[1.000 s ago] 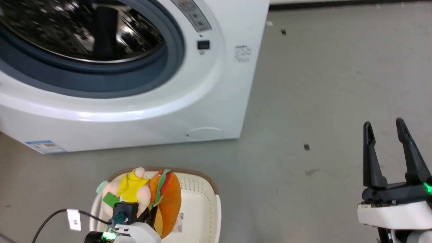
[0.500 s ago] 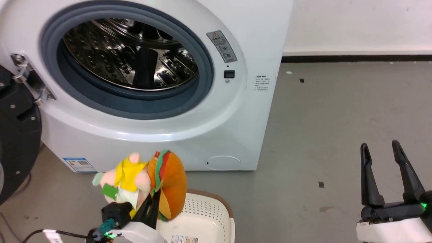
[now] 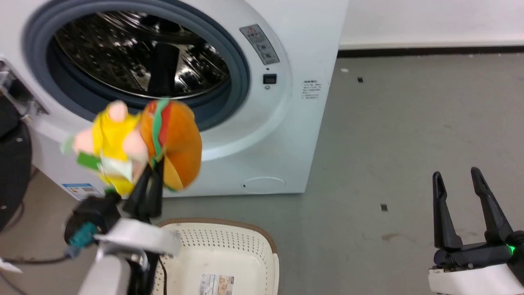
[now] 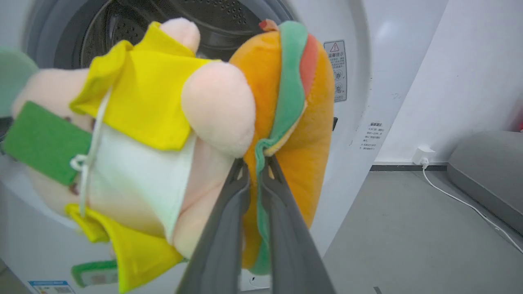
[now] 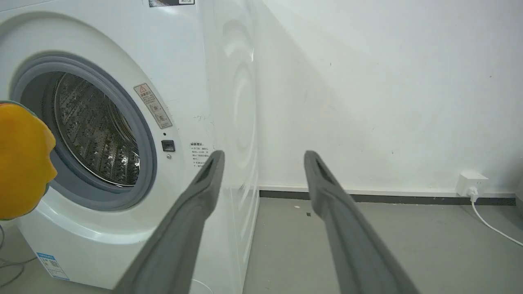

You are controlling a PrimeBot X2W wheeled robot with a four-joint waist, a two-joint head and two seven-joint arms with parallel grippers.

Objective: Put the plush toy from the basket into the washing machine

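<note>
- Left pincer (image 4: 253,165): two long dark fingers pressed together on a fold of fabric at the underside of the multicoloured plush toy (image 3: 139,139), an orange hamburger shape joined to a pink figure in yellow cloth with a green tag.
- Position of the toy: held in the air, clear of the cream-white perforated plastic basket (image 3: 249,246) below it, and just in front of the lower edge of the grey rubber ring (image 3: 241,78).
- Governing relation: the open porthole of the large white front-loading washing machine (image 3: 286,135) lies ahead of and above the toy; the shiny perforated steel drum (image 3: 123,49) is behind the ring. The toy's long axis runs crosswise to the fingers, and judged by eye it is narrower than the opening.
- Right pincer (image 3: 455,175): fingers spread, holding nothing, well apart to the right over the grey floor (image 3: 389,135). The left arm is the nearer one.
- Black round door (image 3: 12,164): swung aside at the left.
- Probable step in hand: carrying the toy forward into the drum, not yet done.
</note>
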